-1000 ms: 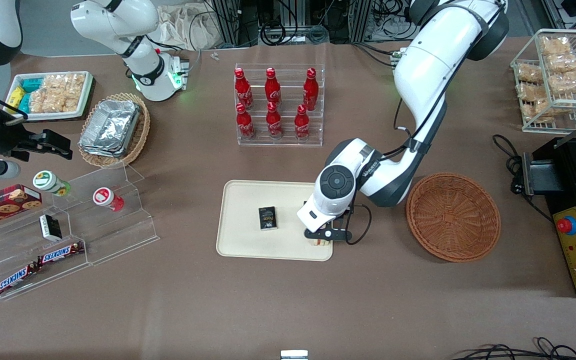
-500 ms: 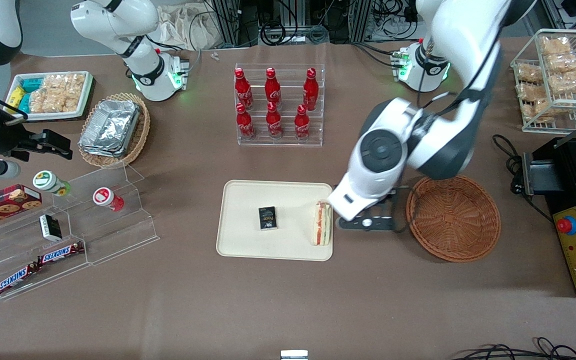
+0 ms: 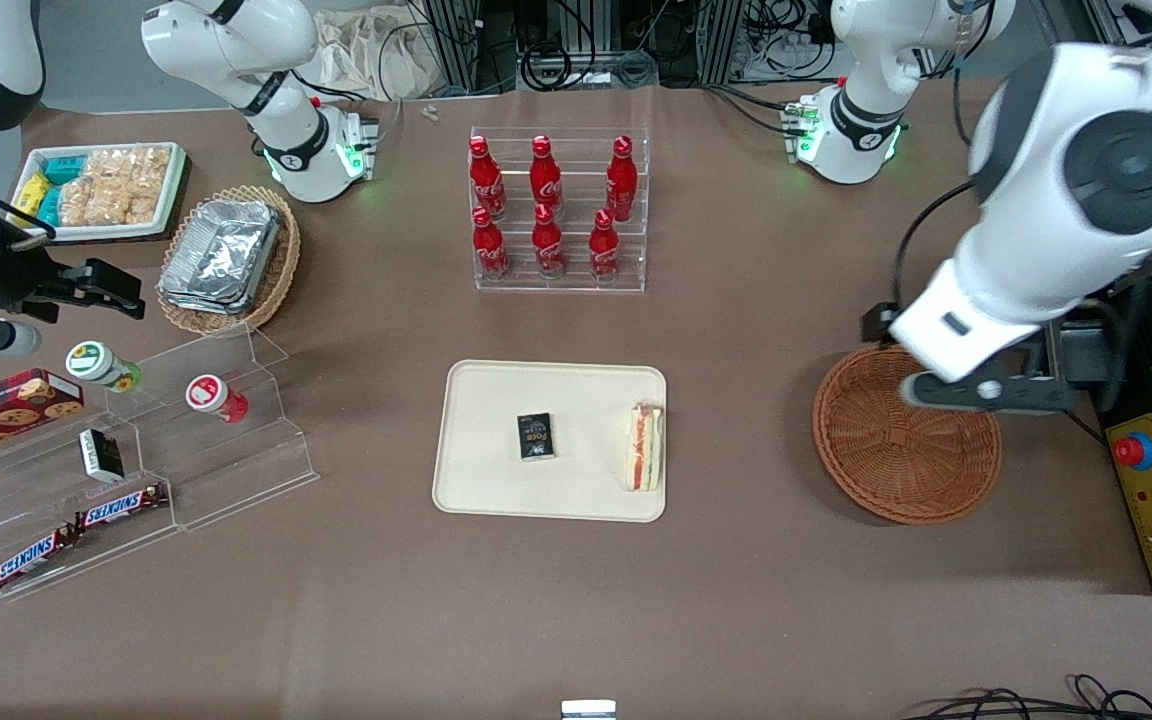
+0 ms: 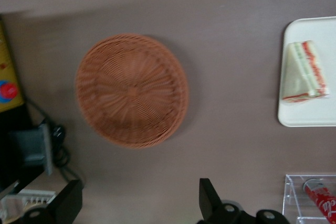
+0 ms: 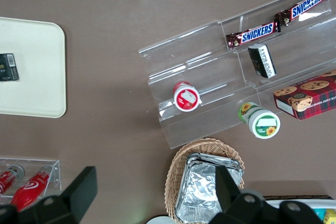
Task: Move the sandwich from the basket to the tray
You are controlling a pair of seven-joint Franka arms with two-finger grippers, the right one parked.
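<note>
The sandwich [image 3: 645,447] lies on the cream tray [image 3: 496,480], at the tray's edge nearest the basket, with its orange-red and green stripe showing. It also shows in the left wrist view [image 4: 304,72] on the tray [image 4: 304,116]. The reddish-brown wicker basket [image 3: 896,470] holds nothing; it shows in the left wrist view [image 4: 131,90] too. My left gripper [image 3: 986,392] hangs high above the basket's rim, on the side farther from the front camera. It is open and holds nothing [image 4: 139,198].
A small black box [image 3: 535,437] lies mid-tray. A clear rack of red cola bottles [image 3: 558,210] stands farther from the camera than the tray. A black machine with a red button [image 3: 1151,470] and a wire snack rack [image 3: 1116,150] stand at the working arm's end.
My left gripper let go of the sandwich on the tray, then rose and swung away to above the basket. The sandwich stays on the tray.
</note>
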